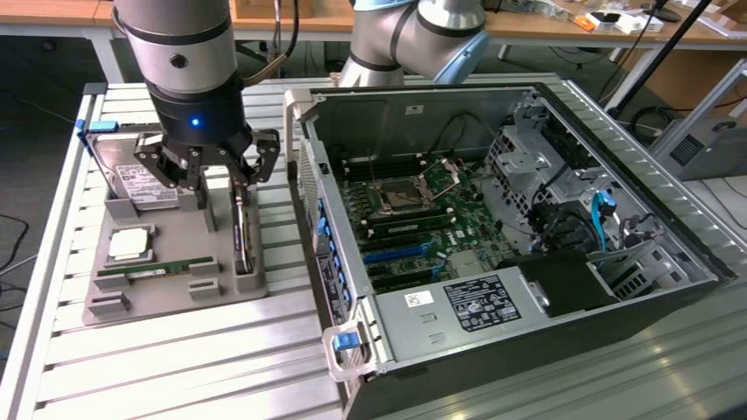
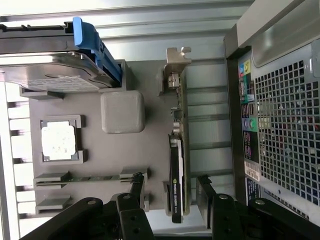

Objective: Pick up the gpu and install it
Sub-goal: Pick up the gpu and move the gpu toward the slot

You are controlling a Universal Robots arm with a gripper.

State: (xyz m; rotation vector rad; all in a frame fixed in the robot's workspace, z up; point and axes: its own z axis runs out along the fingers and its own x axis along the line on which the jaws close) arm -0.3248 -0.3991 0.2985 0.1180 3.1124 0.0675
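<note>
Wrist view, with exterior view for context. The gripper (image 2: 170, 182) (image 1: 222, 184) hangs low over a grey holder (image 2: 100, 150) (image 1: 175, 293). Its two dark fingers (image 2: 204, 200) stand moderately apart, one on each side of the gpu (image 2: 177, 140) (image 1: 240, 236). A gap shows between each finger and the card, so nothing is gripped.

The gpu is a thin, flat rectangular card standing on its long edge in a slot of the holder. The half nearer the fingers carries a black cover with a small green-and-white logo, and a green board edge runs beside it. The far end finishes in a long silvery metal bracket with a bent tab. In the exterior view the card sits along the holder's right-hand edge, the side nearest the computer case (image 1: 408, 109) (image 2: 280, 125).

Other parts share the holder:
- a slim green memory stick (image 2: 92, 177) (image 1: 157, 267) lying in its own groove
- a square silver processor (image 2: 58, 140) (image 1: 129, 245) in a shallow pocket
- a boxy hard drive (image 2: 45, 75) (image 1: 129, 171) with a blue carrier, standing upright at the far end

The holder rests on a slatted metal tabletop (image 1: 175, 367) (image 2: 150, 30). To the exterior view's right the case lies open, exposing the motherboard (image 1: 408, 201) and the labelled power supply (image 1: 467, 306).
</note>
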